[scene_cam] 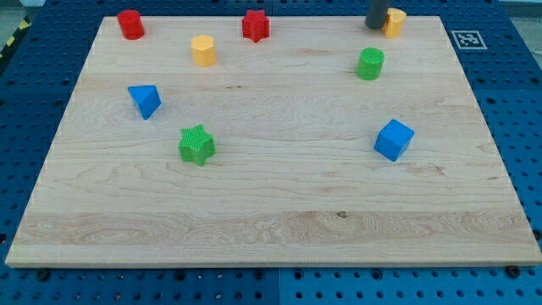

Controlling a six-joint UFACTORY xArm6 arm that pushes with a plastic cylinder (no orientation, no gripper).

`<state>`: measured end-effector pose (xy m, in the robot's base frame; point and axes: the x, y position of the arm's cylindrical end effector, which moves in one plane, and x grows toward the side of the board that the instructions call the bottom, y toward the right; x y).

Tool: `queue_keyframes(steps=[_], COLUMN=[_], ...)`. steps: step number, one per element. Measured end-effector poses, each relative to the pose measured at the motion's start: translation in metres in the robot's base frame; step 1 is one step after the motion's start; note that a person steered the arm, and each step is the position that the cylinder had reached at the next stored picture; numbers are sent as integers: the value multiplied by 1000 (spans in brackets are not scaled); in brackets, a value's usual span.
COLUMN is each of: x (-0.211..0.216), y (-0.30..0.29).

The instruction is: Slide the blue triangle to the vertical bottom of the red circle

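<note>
The blue triangle [145, 101] lies on the wooden board [271, 229] at the view's left. The red circle [130, 24] stands at the board's top left corner, above the blue triangle and a little to its left. My tip [373, 26] is at the view's top right, touching or just beside the left side of a yellow block [394, 22], far from the blue triangle.
A yellow hexagon block [203, 51] and a red star [255, 25] sit along the top. A green cylinder [370, 64] is below my tip. A green star [196, 145] lies lower right of the blue triangle. A blue cube [394, 140] is at the right.
</note>
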<state>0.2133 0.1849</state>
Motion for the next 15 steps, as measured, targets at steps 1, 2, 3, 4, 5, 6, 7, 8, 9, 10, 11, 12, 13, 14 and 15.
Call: queue_keyframes(steps=[1,2,3,4,5,6,7,8,9,10,11,12,13,14,15], x=[2,15,44,75,81,82,120,161,170,170,170,170,172,191,201], y=[6,11,6,10,10,11,21,4,-78,-184,-277,-329,-329,-329,-329])
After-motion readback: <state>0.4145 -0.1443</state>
